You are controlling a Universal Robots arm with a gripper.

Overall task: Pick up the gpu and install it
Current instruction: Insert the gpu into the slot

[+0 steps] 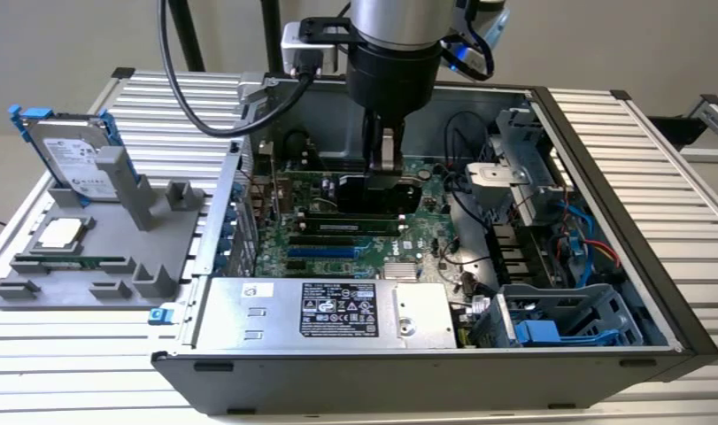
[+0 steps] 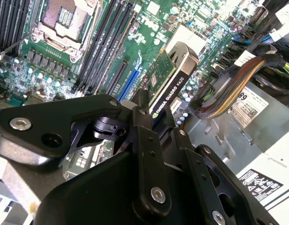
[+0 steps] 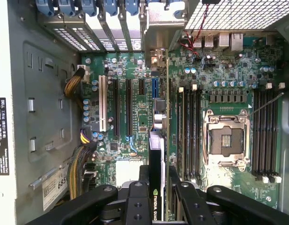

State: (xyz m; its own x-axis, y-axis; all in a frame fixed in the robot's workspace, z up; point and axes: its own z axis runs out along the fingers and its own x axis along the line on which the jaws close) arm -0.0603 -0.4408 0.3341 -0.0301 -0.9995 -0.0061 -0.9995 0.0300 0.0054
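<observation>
The black two-fingered gripper (image 3: 158,194) clamps the thin green-and-black gpu (image 3: 157,154) on edge, low above the green motherboard (image 3: 219,84); best keep it square to its slot and press evenly.

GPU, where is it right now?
The gpu is clamped edge-on in the gripper, held over the motherboard inside the open computer case, above the expansion slots beside the empty CPU socket.
</observation>
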